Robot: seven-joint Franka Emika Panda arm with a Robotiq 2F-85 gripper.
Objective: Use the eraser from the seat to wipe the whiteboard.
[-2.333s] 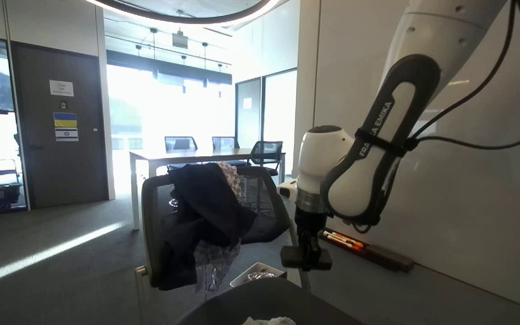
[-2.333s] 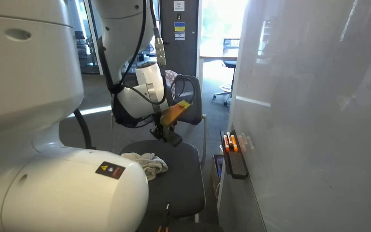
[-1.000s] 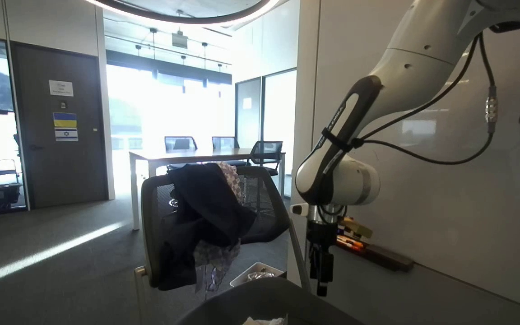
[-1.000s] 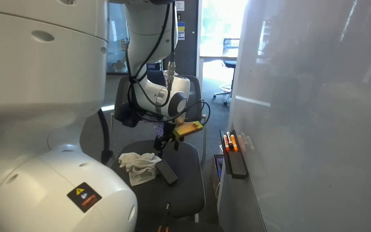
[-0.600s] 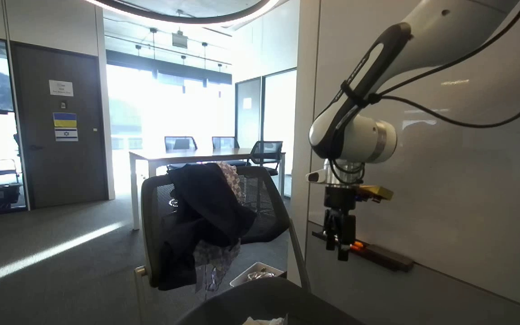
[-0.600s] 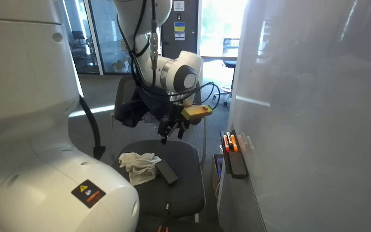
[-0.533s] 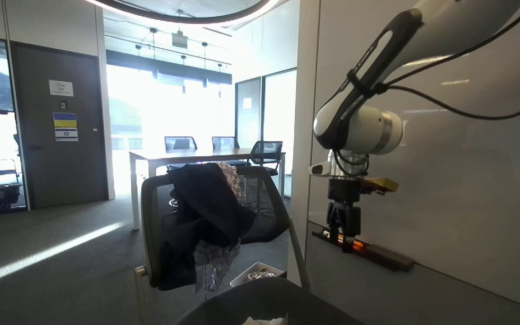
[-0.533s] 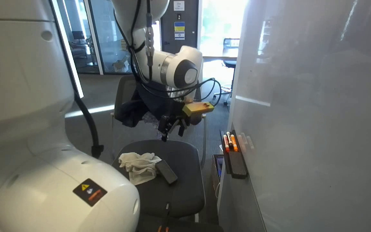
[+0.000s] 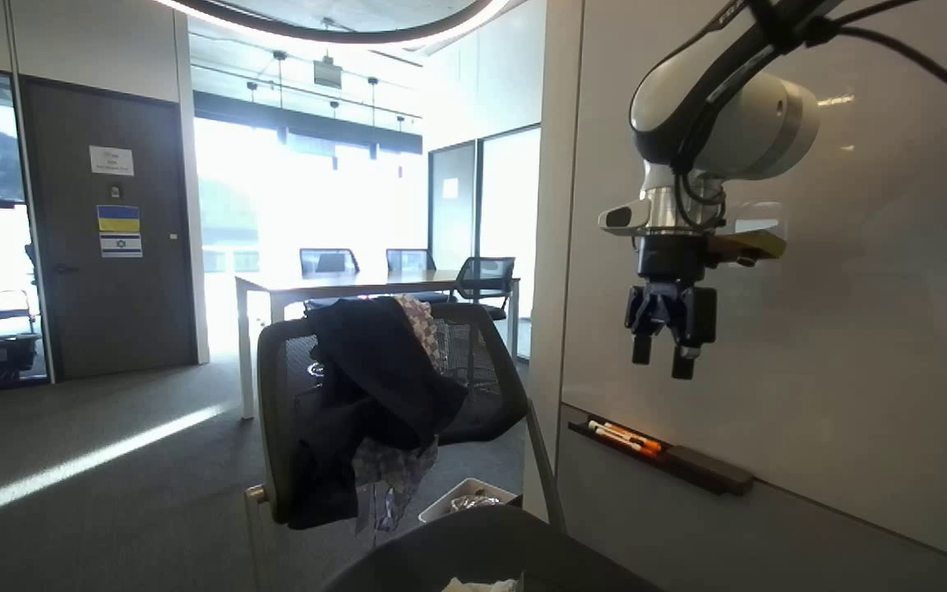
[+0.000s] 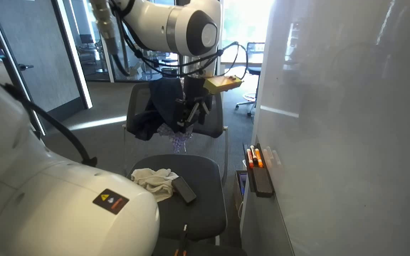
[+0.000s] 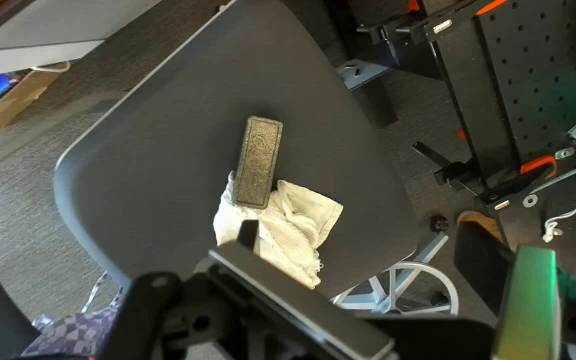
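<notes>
The eraser (image 11: pixel 259 162) is a dark grey block lying on the black seat (image 11: pixel 168 150), one end resting on a crumpled white towel (image 11: pixel 288 240) in the wrist view. An exterior view also has the eraser (image 10: pixel 184 190) by the towel. My gripper (image 9: pixel 662 358) points down, high above the seat, its fingers spread with nothing between them. In the wrist view the eraser sits apart from and beyond the jaws. The whiteboard (image 9: pixel 852 329) stands upright beside the arm, glossy, with reflections across it; the gripper is not touching it.
On the whiteboard's lower edge is a tray (image 9: pixel 577 426) with orange and white markers (image 9: pixel 621 437) and a dark block (image 10: pixel 263 181). A chair back (image 9: pixel 482 395) carries a dark jacket (image 9: pixel 383 370). Cables (image 10: pixel 148 64) loop round the wrist, which bears a yellow box (image 10: pixel 222 84).
The gripper held the eraser above the seat, then let it go beside the towel. Since then the arm has risen well clear, and the eraser has stayed where it lies.
</notes>
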